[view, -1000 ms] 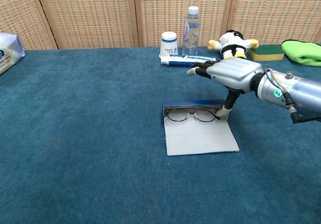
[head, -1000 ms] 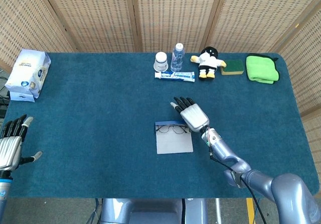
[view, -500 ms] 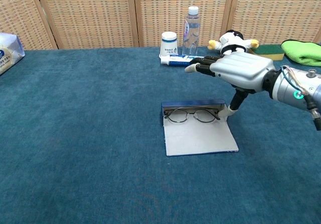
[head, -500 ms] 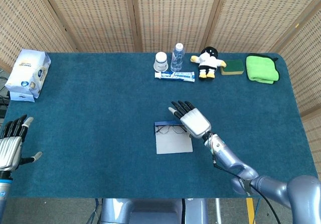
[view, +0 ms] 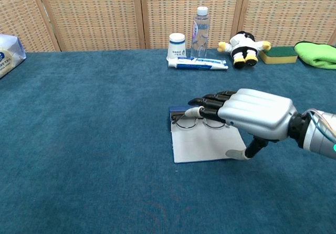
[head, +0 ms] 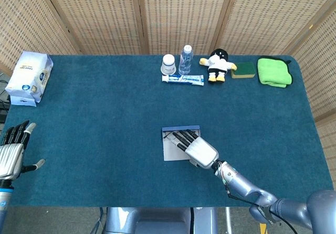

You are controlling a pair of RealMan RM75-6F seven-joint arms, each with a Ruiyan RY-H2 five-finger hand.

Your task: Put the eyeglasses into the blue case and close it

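Right hand (view: 247,116): I hold it flat, fingers apart, holding nothing, over the thin wire-rimmed eyeglasses (view: 191,123) in the open blue case (view: 207,146).
Left hand (head: 11,152): fingers spread, empty, at the counter's left edge.

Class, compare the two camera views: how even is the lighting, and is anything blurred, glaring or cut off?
Head view: soft even light, everything sharp, the right hand casting hardly any shadow on the dark blue cloth-covered table; the left hand is cropped at the edge. Chest view: a mild sheen on the right hand's silver back, no harsh glare; the white tissue pack is cut off.
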